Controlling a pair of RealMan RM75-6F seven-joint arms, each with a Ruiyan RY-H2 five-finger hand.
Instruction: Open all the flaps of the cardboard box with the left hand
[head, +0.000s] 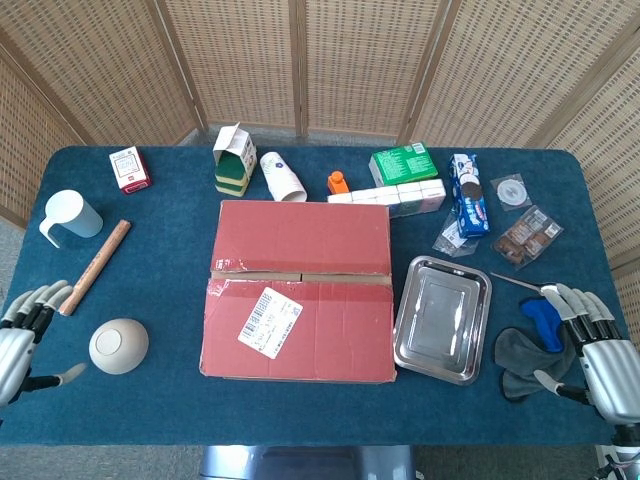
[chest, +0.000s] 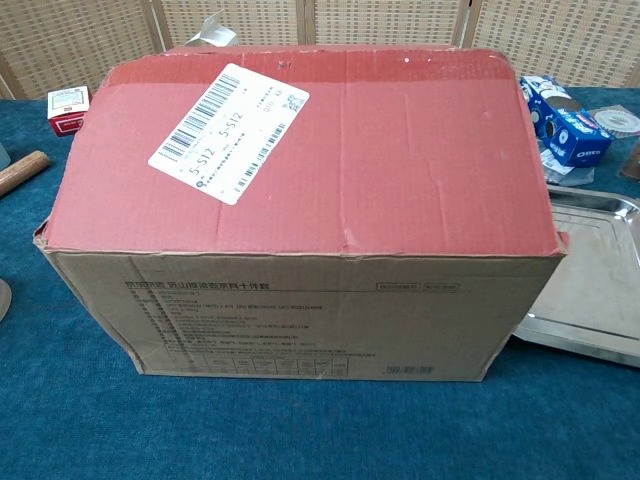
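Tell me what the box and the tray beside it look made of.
The cardboard box looks like brown corrugated card, its closed flaps coated matte red with creases. The tray seems polished metal, probably stainless steel, going by its mirror-like glare.

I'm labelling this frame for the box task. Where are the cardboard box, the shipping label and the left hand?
cardboard box (head: 300, 240): head view, far top flap.
shipping label (chest: 228, 133): chest view, middle of the white sticker.
left hand (head: 20, 340): head view, back of the hand.
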